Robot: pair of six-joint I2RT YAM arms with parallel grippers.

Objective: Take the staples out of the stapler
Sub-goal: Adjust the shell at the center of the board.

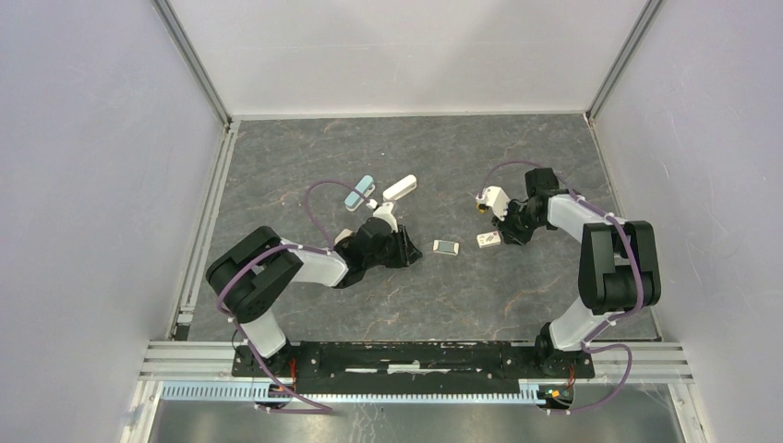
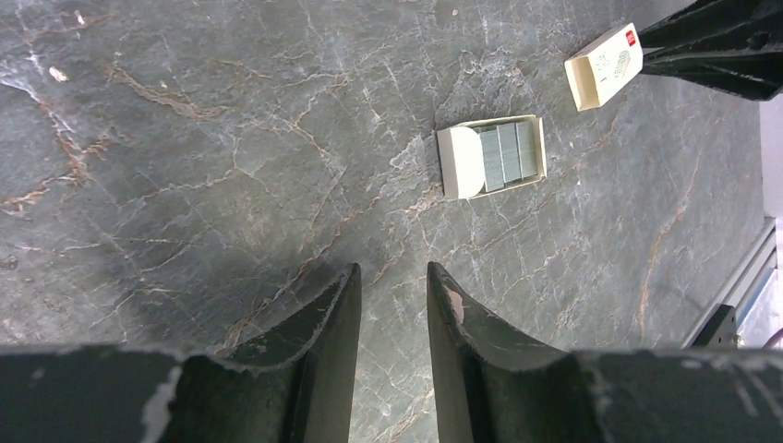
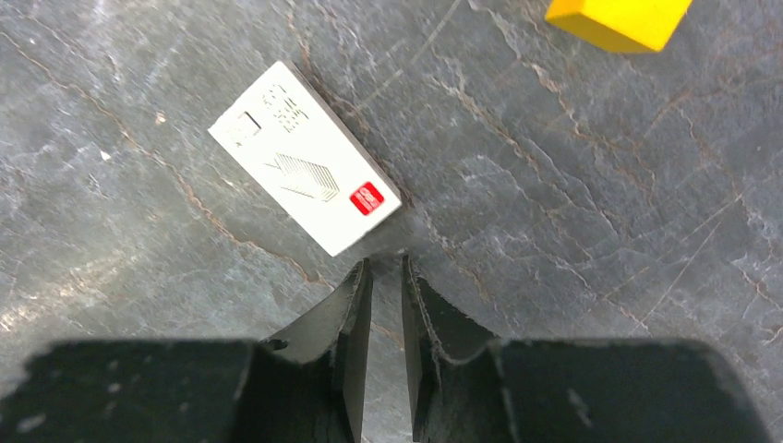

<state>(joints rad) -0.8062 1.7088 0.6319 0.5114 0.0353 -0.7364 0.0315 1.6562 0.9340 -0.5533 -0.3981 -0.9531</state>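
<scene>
A teal oblong stapler (image 1: 360,191) and a white oblong one (image 1: 400,187) lie at the back middle of the table. The staples are in view. My left gripper (image 1: 411,251) (image 2: 392,272) hovers low in front of them, open a finger's width with only table between its jaws. A small open box (image 2: 462,161) (image 1: 446,246) of grey metal strips lies just beyond its tips. My right gripper (image 1: 501,233) (image 3: 387,263) points at a corner of a closed white box (image 3: 305,171) (image 1: 488,241), its jaws a narrow slit apart and empty.
A yellow block (image 3: 619,17) lies past the right gripper. The right arm's dark fingers (image 2: 720,41) reach in beside the white box (image 2: 605,74). Metal rails (image 1: 198,240) border the table's left edge, and white walls enclose it.
</scene>
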